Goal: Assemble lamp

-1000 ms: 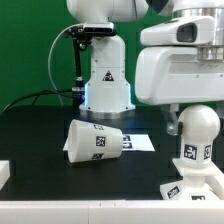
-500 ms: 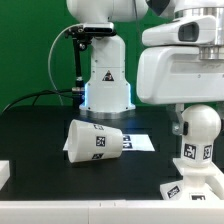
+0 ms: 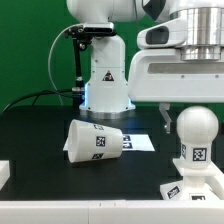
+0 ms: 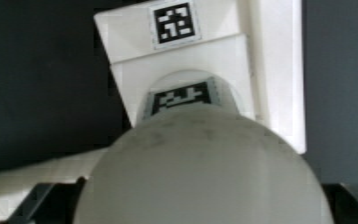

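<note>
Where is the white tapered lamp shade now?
In the exterior view, the white tapered plastic shade lies on its side on the black table, before the robot's white base, to the exterior view's left of the round-headed bulb.

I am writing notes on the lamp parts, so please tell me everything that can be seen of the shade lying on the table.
The shade is a white, tapered cup of what looks like plastic. It lies on its side on the black table, its wide end toward the exterior view's left and its narrow end near the marker board. Two black-and-white square tags show on its wall. Nothing grips it. The wrist view does not show it.
</note>
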`<state>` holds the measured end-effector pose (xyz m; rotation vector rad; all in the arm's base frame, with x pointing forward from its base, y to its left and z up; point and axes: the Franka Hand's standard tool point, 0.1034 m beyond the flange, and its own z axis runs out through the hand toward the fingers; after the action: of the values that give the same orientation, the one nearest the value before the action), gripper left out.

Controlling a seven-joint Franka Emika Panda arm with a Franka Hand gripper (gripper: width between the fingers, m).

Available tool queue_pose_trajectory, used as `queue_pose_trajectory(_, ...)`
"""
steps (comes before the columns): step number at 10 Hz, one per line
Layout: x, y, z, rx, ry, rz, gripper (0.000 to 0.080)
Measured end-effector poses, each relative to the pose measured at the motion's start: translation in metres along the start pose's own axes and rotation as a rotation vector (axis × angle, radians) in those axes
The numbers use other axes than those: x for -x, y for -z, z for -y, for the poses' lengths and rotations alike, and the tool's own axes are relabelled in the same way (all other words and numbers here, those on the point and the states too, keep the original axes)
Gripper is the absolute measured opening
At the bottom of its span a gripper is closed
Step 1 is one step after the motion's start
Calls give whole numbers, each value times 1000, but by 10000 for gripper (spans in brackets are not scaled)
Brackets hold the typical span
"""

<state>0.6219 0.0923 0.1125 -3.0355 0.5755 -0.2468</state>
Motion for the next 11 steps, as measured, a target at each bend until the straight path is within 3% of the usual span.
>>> queue_pose_trajectory(2,-3,0,-4,-20,-144,10,574)
queue_pose_trajectory(4,-3,0,-4,-20,-101,10,575)
queue_pose_trajectory(5,-2,0,-4,-12,-19,13,686)
queue_pose_trajectory(8,-1,7,3,30,504,48,697)
queue_pose_trajectory(11,0,6,4,27,763,55,698)
